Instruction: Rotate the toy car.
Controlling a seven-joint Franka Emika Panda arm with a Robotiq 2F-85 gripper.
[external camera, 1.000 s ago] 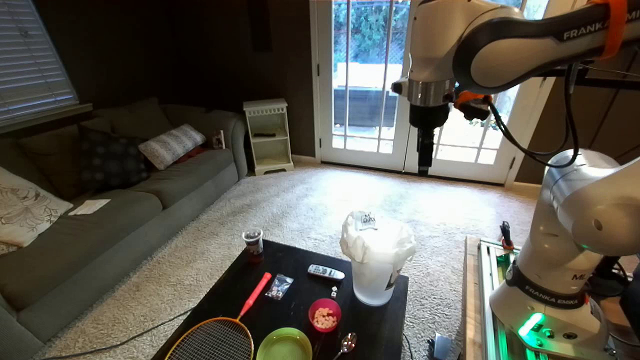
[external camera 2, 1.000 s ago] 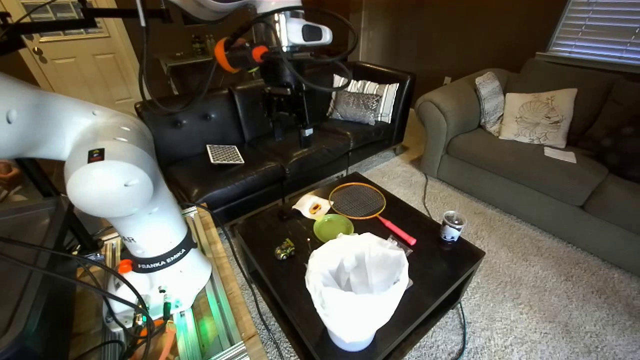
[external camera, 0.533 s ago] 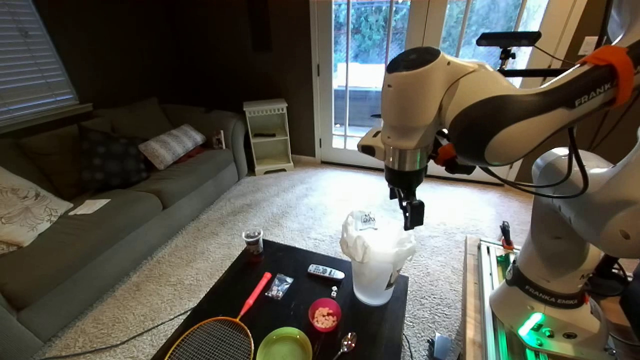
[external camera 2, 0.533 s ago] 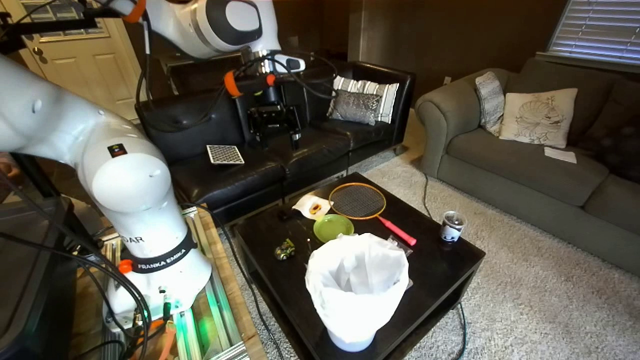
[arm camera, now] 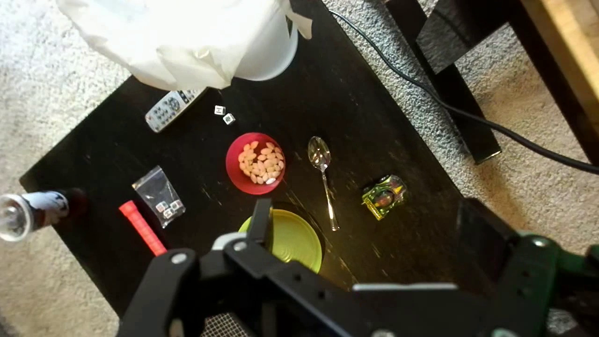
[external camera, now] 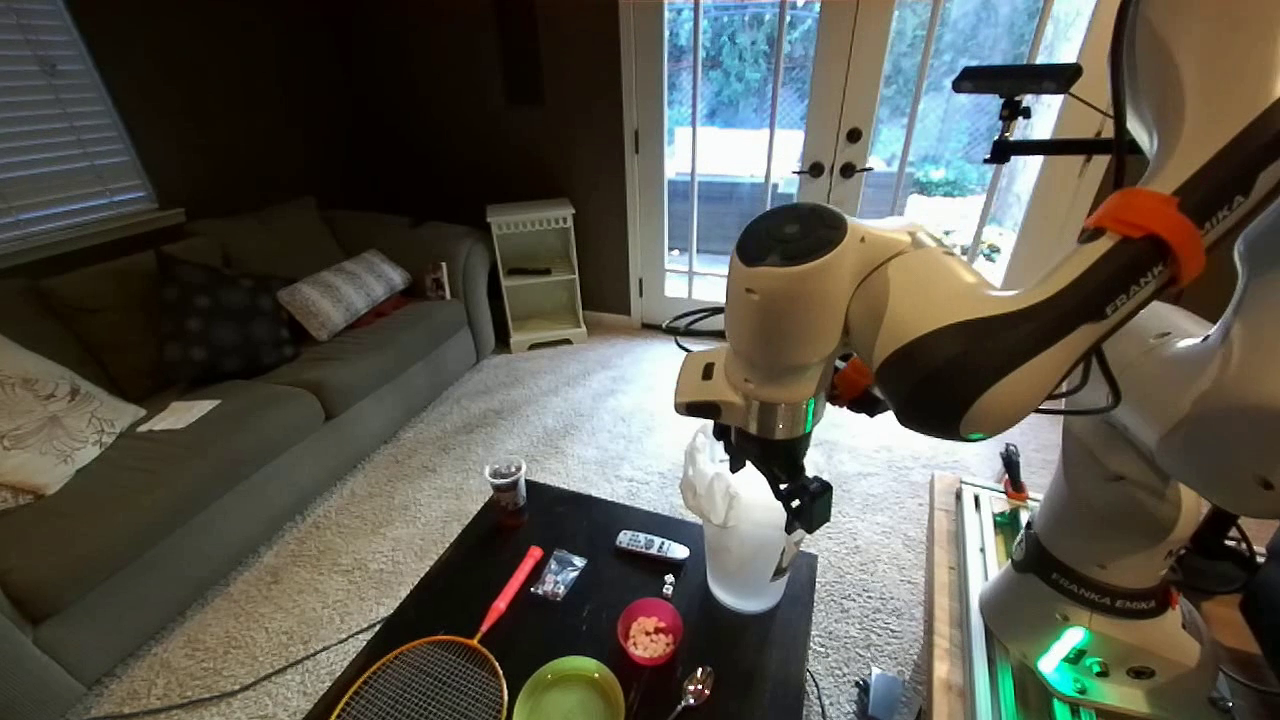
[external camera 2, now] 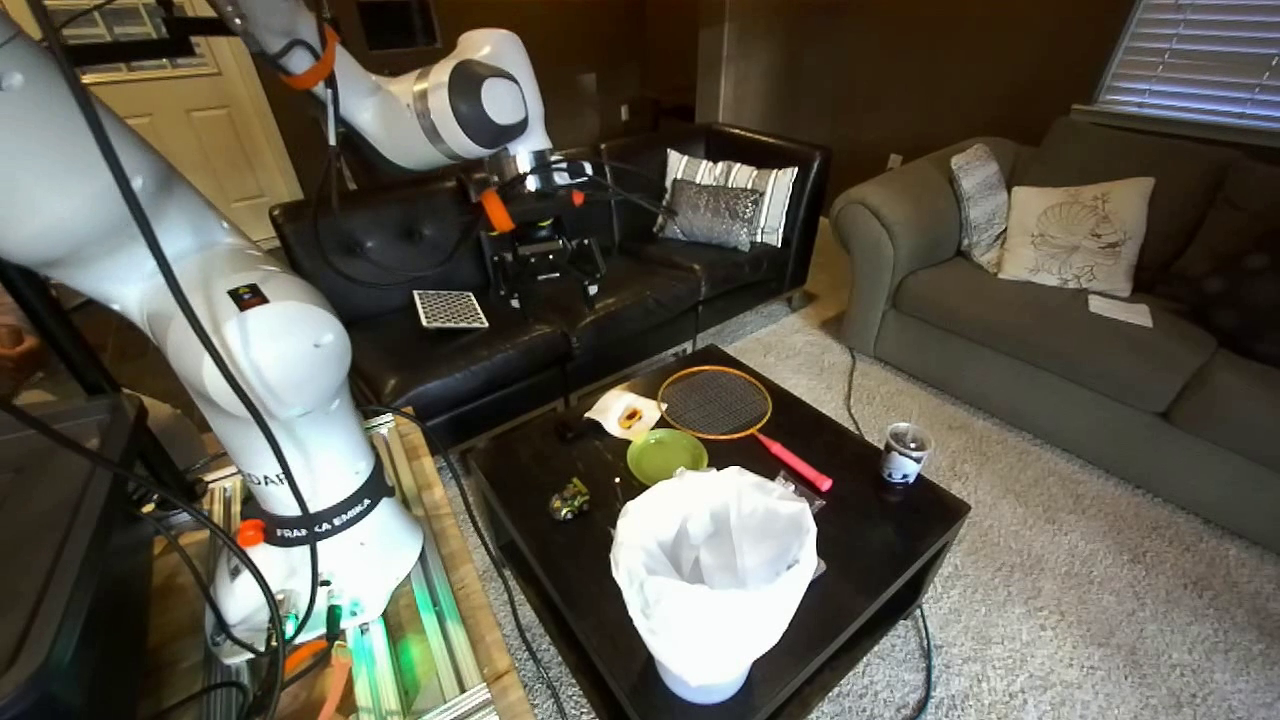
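The toy car (arm camera: 384, 196) is small, green and black with yellow marks. In the wrist view it lies on the dark table, right of the spoon. It also shows in an exterior view (external camera 2: 569, 499) near the table edge on the robot's side; I do not see it in the other exterior view. My gripper (arm camera: 369, 224) is open and empty, its fingers (arm camera: 260, 222) spread wide. In the wrist view the car appears between the fingers but farther off, below them. The gripper is in the air well above the table in both exterior views (external camera: 770, 495) (external camera 2: 552, 293).
A tall white bin with a bag liner (external camera 2: 710, 590) stands on the table. A pink bowl of pale pieces (arm camera: 255, 164), a spoon (arm camera: 323, 173), a green plate (arm camera: 295, 238), a remote (arm camera: 171, 108), a racket (external camera 2: 715, 400) and a cup (external camera 2: 903, 455) are also there.
The arm has lowered my gripper from high above toward the table, and it has turned. Its fingers are as far apart as one second ago. The toy car has not moved.
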